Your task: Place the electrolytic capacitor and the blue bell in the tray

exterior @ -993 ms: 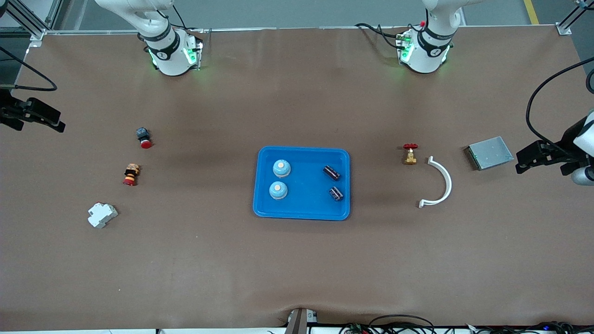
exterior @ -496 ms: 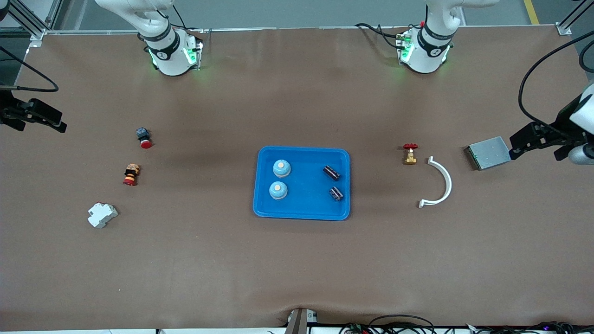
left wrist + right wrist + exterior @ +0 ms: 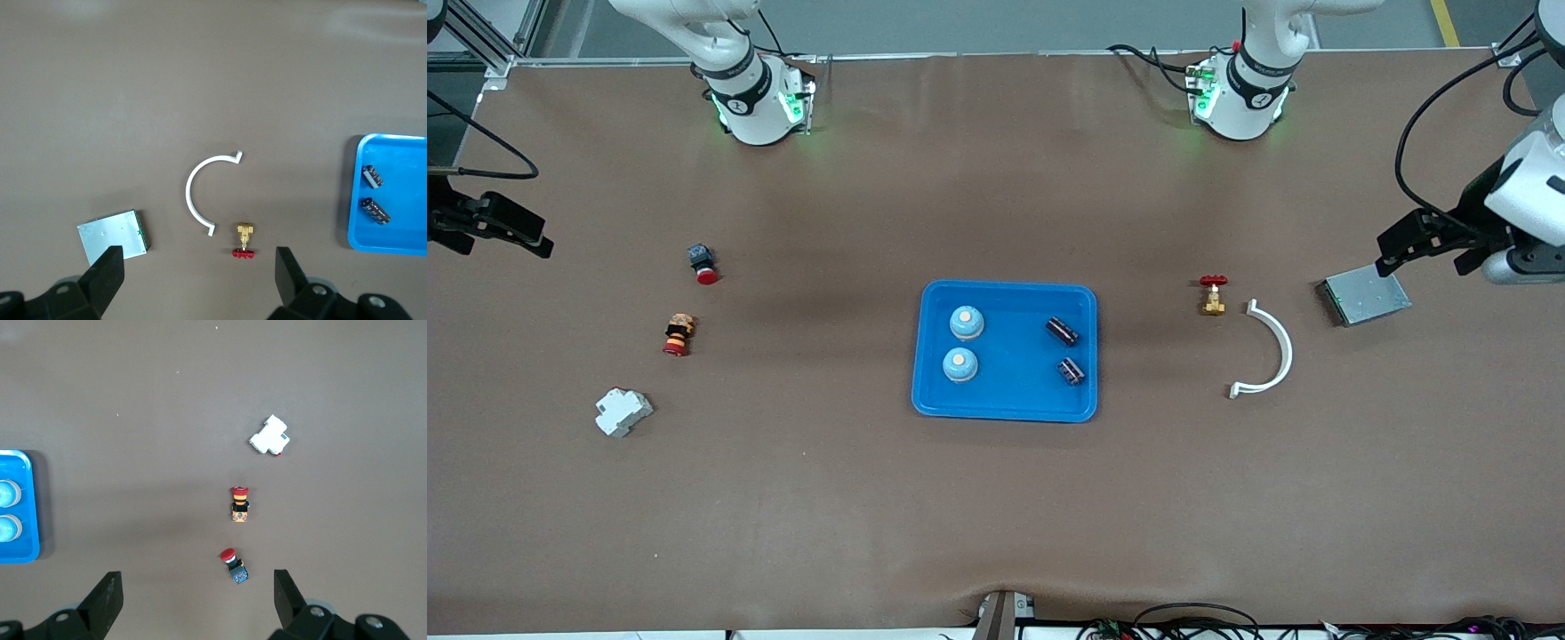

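The bright-blue tray [image 3: 1005,400] lies at the table's middle. Two blue bells [image 3: 966,322] [image 3: 959,364] stand in it at the right arm's end. Two dark electrolytic capacitors [image 3: 1062,331] [image 3: 1072,371] lie in it at the left arm's end; they also show in the left wrist view [image 3: 372,176] [image 3: 375,210]. My left gripper [image 3: 1405,240] is open and empty, high over the table by the grey metal plate [image 3: 1366,294]. My right gripper [image 3: 503,231] is open and empty, high over the right arm's end of the table.
A brass valve with a red handle [image 3: 1213,295] and a white curved piece [image 3: 1272,356] lie between tray and grey plate. Two red-capped push buttons [image 3: 702,263] [image 3: 678,334] and a white breaker [image 3: 623,412] lie toward the right arm's end.
My left gripper has moved up in the view and toward the table's middle, from beside the grey plate to above it. My right gripper has barely shifted. The objects have not moved.
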Available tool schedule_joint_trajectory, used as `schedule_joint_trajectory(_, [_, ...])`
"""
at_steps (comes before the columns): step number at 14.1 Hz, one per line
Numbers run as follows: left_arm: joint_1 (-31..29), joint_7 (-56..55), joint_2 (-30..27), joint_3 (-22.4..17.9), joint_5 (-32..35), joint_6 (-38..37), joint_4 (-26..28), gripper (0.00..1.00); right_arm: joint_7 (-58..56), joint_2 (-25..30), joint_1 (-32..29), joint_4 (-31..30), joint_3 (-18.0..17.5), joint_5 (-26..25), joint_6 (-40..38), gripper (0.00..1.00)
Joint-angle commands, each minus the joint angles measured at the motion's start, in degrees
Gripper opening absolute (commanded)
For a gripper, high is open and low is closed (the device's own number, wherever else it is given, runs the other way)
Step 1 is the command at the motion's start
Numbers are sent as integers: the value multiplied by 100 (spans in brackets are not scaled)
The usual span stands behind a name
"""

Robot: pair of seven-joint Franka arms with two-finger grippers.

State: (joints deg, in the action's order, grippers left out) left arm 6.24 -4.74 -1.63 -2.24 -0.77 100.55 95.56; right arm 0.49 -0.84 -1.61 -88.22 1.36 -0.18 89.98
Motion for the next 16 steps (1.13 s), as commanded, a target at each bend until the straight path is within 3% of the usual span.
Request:
schedule_joint_trajectory(1, [-131,130,-197,57,-11,289,253,100,82,207,12,-239,-4,27,160,100])
schedule_joint_trajectory(5, [-992,140,-162,917,-46,403,261,100,82,269,3,-239,-4,62,169,100])
schedule_joint_trajectory(16, [-871,140,374,945,-2,527,33,100,214,295,-120,-257,40,141,133,100])
